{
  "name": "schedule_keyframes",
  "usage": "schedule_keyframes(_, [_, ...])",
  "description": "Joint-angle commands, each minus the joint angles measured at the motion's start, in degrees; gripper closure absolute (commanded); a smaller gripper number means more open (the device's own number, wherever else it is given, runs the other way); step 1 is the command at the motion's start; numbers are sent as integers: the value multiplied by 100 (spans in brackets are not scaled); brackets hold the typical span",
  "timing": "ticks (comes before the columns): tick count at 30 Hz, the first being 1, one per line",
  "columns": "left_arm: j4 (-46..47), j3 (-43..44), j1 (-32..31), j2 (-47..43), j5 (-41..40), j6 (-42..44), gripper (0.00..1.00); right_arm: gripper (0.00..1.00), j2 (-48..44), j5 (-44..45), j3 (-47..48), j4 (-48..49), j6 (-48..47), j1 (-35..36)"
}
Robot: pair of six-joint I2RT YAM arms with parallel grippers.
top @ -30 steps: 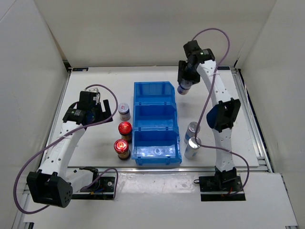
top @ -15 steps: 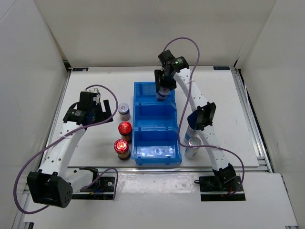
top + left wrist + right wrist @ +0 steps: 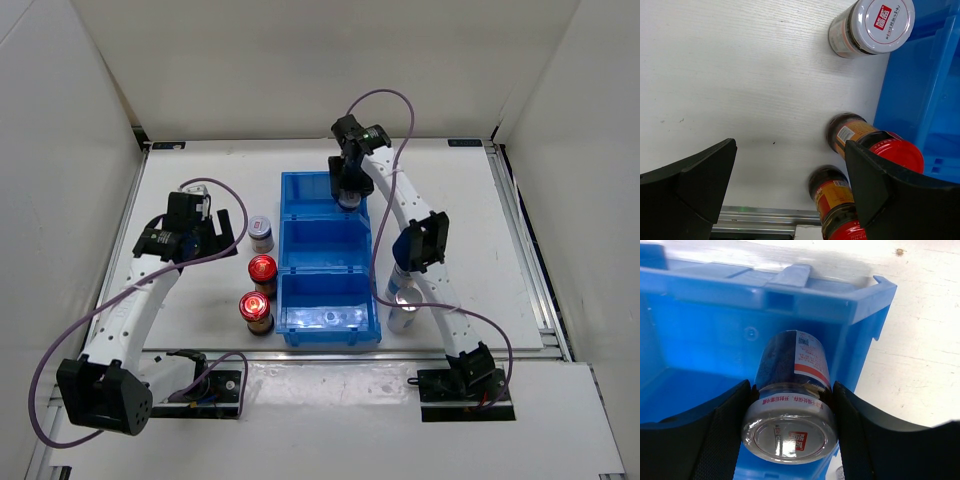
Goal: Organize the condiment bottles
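By my reading the sorting has barely begun. The blue bin [image 3: 330, 338] has three compartments. The near and middle ones hold no bottle that I can make out, though a pale spot on the near compartment's floor is too small to identify.

Just left of the bin's near half, the two red-capped bottles [image 3: 262, 268] stand upright on the table [image 3: 200, 170], one nearer than the other. Just right of the bin's near half stand the two silver-capped bottles [image 3: 404, 310], the farther one partly hidden behind the right arm. Left of the bin's middle compartment a loose white bottle [image 3: 871, 25] stands upright, apart from the bin wall. The left gripper [image 3: 790, 145] hangs left of the bin above these bottles, fingers spread wide with nothing between them.

At the bin's far compartment the right gripper [image 3: 790, 390] pinches the second white bottle [image 3: 790, 437] by its sides, just below the lid. That bottle reaches down into the compartment beside its right wall; I cannot tell whether its base touches the floor. So one bottle looks on the point of delivery, and five wait outside the bin.

Counted, near to far: two red-capped, two silver-capped and two white, six bottles in all, plus one bin and two grippers.
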Motion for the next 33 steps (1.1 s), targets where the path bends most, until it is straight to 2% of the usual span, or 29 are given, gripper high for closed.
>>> schedule_keyframes(1, [50, -14, -13, 10, 16, -37, 0, 64, -92, 88, 52, -519, 31, -16])
schedule_keyframes(2, [50, 38, -13, 10, 16, -37, 0, 50, -39, 88, 104, -519, 31, -16])
schedule_keyframes(6, [102, 38, -13, 133, 200, 76, 0, 9, -92, 158, 104, -572, 31, -16])
schedule_keyframes(9, [155, 38, -13, 186, 341, 77, 0, 0, -319, 96, 104, -625, 84, -69])
schedule_keyframes(12, [260, 91, 57, 248, 595, 25, 0, 0, -653, -9, 104, -686, 84, -69])
schedule_keyframes(19, [848, 722, 137, 1177, 754, -90, 0, 0, -1505, 132, 553, -1152, -65, -130])
schedule_keyframes(24, [1051, 1435, -249, 2083, 517, 174, 0, 0, -1928, 8, 236, -1152, -127, -262])
schedule_keyframes(33, [1587, 1893, -250, 3200, 1088, 166, 0, 0, -2306, -176, -132, -1152, -232, -806])
